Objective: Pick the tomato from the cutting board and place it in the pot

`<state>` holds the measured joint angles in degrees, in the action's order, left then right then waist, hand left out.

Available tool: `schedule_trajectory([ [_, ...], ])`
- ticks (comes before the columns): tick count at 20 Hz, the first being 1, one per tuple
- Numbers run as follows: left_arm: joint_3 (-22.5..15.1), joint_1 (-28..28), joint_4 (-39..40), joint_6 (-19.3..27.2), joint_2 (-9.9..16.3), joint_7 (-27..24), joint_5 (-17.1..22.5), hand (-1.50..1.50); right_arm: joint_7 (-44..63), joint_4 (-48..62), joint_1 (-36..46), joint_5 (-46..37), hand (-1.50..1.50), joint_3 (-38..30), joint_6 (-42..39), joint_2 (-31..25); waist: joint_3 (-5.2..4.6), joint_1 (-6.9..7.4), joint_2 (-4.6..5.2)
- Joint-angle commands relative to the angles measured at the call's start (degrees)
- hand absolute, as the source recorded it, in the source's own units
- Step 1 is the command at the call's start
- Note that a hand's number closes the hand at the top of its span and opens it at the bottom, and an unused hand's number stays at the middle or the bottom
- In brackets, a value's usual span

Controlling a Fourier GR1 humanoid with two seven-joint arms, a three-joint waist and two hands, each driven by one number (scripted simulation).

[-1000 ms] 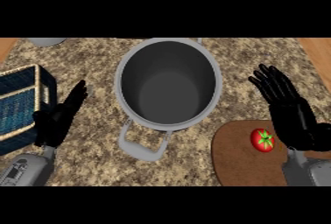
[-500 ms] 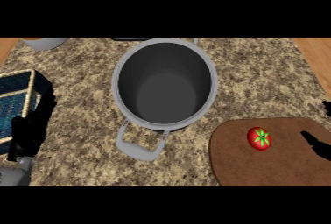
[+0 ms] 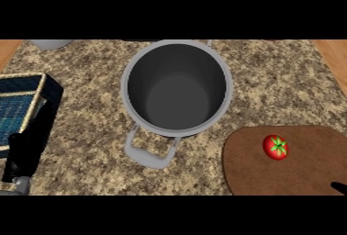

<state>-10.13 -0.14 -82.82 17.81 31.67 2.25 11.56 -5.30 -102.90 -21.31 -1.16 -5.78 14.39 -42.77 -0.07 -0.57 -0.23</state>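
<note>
A red tomato (image 3: 275,147) with a green stem lies on the round brown cutting board (image 3: 298,172) at the lower right. The large grey pot (image 3: 176,87) stands empty in the middle of the counter, one handle (image 3: 150,153) pointing toward me. My left hand (image 3: 28,140) shows edge-on at the left edge, fingers straight, beside the basket and holding nothing. Of my right hand (image 3: 338,186) only a dark fingertip shows at the lower right edge, over the board's near corner and apart from the tomato.
A blue basket (image 3: 17,108) with a tan rim sits at the left edge, right by my left hand. A grey bowl (image 3: 51,44) peeks in at the top left. Speckled stone counter (image 3: 88,82) lies between the pot and the basket.
Both hands have dropped and drawn back toward the view's lower corners. The right hand has nearly left the view. The tomato and the pot have not shifted on the counter.
</note>
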Motion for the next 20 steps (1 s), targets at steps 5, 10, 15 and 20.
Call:
schedule_trajectory([
  [5, 0.12, 0.46, -5.36, 0.29, 1.14, 4.51, -1.82, 0.00, 24.80, -9.68, 6.31, -1.87, -1.50, 4.32, -10.73, -9.89, -0.02, 1.47, 0.25],
  [10, 0.32, -0.90, -1.62, -2.21, -0.51, 1.77, -0.61, 0.00, 34.70, -7.85, 12.70, 0.43, -1.50, 9.90, -22.77, -17.22, -0.11, 2.66, 0.70],
  [15, 0.04, -4.06, -1.03, -1.83, -1.40, 3.65, -1.92, 0.00, 45.59, -4.82, 22.76, 4.75, -1.50, 17.53, -31.45, -15.88, -0.01, 2.89, 0.81],
  [20, 2.41, 1.15, -3.15, -2.86, -1.03, 1.87, -2.05, 0.00, 56.54, -3.50, 33.07, 7.21, -1.50, 21.70, -36.43, -9.10, 0.03, 2.10, 0.37],
])
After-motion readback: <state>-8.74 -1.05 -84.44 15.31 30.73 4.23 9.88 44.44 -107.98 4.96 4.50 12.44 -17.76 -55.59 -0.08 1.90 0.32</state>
